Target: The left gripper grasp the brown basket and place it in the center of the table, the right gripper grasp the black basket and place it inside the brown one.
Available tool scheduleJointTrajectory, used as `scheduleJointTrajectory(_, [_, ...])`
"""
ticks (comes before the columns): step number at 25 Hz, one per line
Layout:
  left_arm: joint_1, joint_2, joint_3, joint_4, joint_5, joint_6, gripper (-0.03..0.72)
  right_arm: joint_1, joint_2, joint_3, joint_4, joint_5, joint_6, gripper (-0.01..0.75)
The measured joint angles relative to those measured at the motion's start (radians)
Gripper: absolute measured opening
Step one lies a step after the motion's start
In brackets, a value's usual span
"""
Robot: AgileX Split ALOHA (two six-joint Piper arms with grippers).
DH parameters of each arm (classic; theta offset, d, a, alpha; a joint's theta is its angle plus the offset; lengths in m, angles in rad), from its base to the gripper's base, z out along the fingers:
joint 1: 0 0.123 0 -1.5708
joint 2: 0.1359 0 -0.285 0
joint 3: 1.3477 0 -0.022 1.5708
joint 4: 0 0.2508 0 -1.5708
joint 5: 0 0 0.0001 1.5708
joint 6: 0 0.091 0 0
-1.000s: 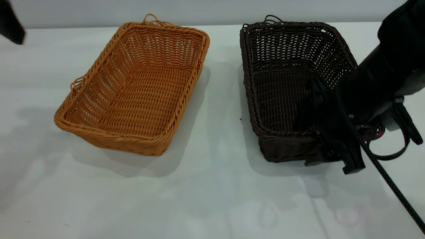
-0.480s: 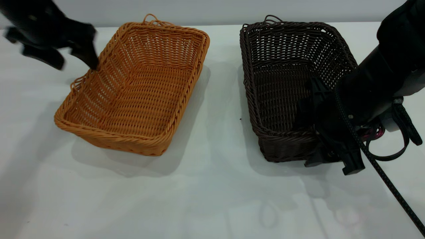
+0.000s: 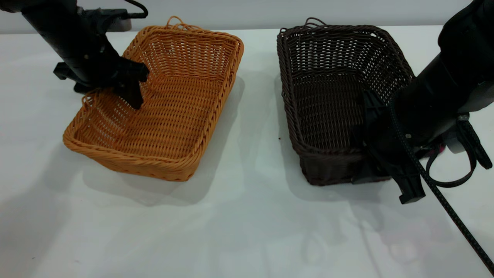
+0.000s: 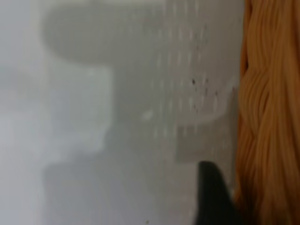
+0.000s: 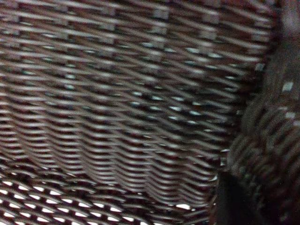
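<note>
— Where the exterior view is taken first, how are the baskets laid out against the grippers?

— On the white table [image 3: 239, 224] the brown basket [image 3: 162, 104] is seen at the left and the black basket [image 3: 332, 96] at the right, well apart, each with its long axis running from front to back. The left gripper [image 3: 112, 87] is set astride the brown basket's left long rim, one finger [image 3: 133, 96] inside and the other seemingly outside; the jaws are parted and nothing is gripped there yet. The right gripper [image 3: 380, 154] is placed at the black basket's near right corner, with a finger on either side of the wall.

— Is anything added by the left wrist view?

— A braided orange rim [image 4: 267, 122] is shown just beside one dark fingertip [image 4: 211, 197], with bare table on the other side, so the rim is judged to lie between the fingers.

— And by the right wrist view?

— Dark weave [image 5: 126, 103] fills it, very near. Whether the wall is already clamped cannot be told. The left arm is nearer the basket that is to be moved first, toward the centre.
</note>
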Motion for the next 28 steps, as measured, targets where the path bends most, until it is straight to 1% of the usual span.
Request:
scheduleJointTrajectory(1, [0.0,0.0,-0.001,0.0,-0.003,0.0,0.314,0.0,0.0,0.0,0.004,-0.002,0.003,0.14])
scheduleJointTrajectory(2, [0.0,0.0,-0.002,0.0,-0.004,0.0,0.256,0.0,0.0,0.0,0.008,-0.008,0.005,0.109])
scheduleJointTrajectory(5, [0.001,0.0,-0.002,0.001,-0.005,0.003,0.113,0.0,0.0,0.0,0.006,-0.013,0.004,0.093])
scheduleJointTrajectory(6, [0.001,0.0,-0.002,0.001,-0.005,0.005,0.085,-0.002,-0.001,0.0,0.006,-0.013,0.008,0.093])
scheduleJointTrajectory(9, [0.001,0.0,-0.002,0.001,-0.007,0.033,0.078,-0.029,-0.03,0.0,0.001,-0.001,-0.012,0.093])
scheduleJointTrajectory(11, [0.001,0.0,-0.003,-0.005,-0.012,0.077,0.078,-0.066,-0.065,0.001,-0.002,-0.004,-0.073,0.092])
scheduleJointTrajectory(14, [0.0,0.0,-0.003,-0.018,-0.021,0.176,0.078,-0.158,-0.147,0.002,-0.014,-0.009,-0.235,0.092])
scheduleJointTrajectory(16, [-0.005,0.0,-0.003,-0.025,-0.046,0.28,0.078,-0.244,-0.194,0.002,-0.049,0.03,-0.358,0.092])
scheduleJointTrajectory(17, [-0.011,0.0,-0.003,-0.029,-0.064,0.35,0.078,-0.282,-0.217,0.002,-0.078,0.072,-0.411,0.092])
scheduleJointTrajectory(19, [-0.028,0.0,-0.003,-0.034,-0.118,0.488,0.078,-0.369,-0.253,0.002,-0.149,0.192,-0.462,0.092])
scheduleJointTrajectory(23, [-0.1,0.0,-0.003,-0.041,-0.232,0.757,0.078,-0.49,-0.304,-0.028,-0.314,0.434,-0.479,0.092])
scheduleJointTrajectory(26, [-0.172,0.0,-0.003,-0.039,-0.288,0.909,0.078,-0.536,-0.319,-0.088,-0.429,0.589,-0.479,0.092])
scheduleJointTrajectory(28, [-0.223,0.0,-0.003,-0.033,-0.307,1.019,0.078,-0.545,-0.32,-0.137,-0.494,0.669,-0.479,0.092])
